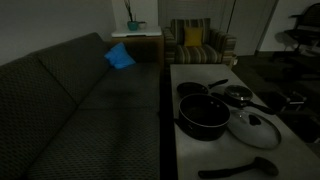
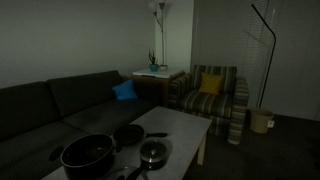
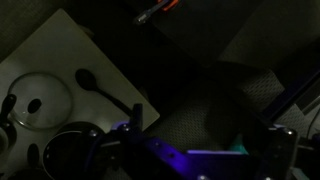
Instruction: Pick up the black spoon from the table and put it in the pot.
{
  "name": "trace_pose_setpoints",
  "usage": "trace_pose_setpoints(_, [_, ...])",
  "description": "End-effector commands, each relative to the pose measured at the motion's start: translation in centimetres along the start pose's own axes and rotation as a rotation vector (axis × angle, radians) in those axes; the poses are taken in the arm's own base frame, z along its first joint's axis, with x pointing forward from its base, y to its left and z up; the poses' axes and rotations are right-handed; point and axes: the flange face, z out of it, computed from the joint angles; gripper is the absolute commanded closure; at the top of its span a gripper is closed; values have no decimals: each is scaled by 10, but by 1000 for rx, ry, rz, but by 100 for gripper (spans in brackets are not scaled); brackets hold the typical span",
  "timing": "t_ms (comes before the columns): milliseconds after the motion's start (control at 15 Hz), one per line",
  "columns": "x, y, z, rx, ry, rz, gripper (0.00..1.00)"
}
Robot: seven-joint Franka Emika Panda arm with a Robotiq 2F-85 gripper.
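- Closest to the wrist camera you have the dark Robotiq gripper (image 3: 200, 150) along the bottom edge. Its fingers (image 3: 130, 138) are spread wide with nothing between them, though the picture is very dim.
- Your gripper hangs off to the side of the long pale whitish table (image 3: 60, 45), over the dark couch and well apart from the cookware.
- The long slim matte black spoon (image 3: 105, 90) lies flat on the tabletop, just beside the round glass lid (image 3: 35, 100) and close to the table edge.
- In an exterior view the black spoon (image 1: 240, 166) sits at the near end of the table (image 1: 190, 155), clear of the big round black pot (image 1: 203, 113) and in front of the glass lid (image 1: 252, 128).
- The pot shows again in an exterior view (image 2: 87, 153), upright on the table.
- A black frying pan and a small lidded saucepan stand behind the pot.
- A dark patterned couch (image 1: 70, 100) runs along the table, with a blue cushion (image 1: 120, 57) on it.
- A striped armchair with a yellow cushion (image 2: 212, 92) stands past the far end.
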Motion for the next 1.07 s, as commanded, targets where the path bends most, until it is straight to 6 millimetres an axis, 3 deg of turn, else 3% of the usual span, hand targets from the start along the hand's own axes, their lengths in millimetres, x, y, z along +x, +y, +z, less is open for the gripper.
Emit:
trace_pose_setpoints(0, [1, 0, 1, 2, -5, -2, 0])
trace_pose_setpoints(467, [-4, 9, -3, 22, 0, -1, 0])
trace_pose_setpoints(1000, [-5, 83, -18, 42, 17, -207, 0])
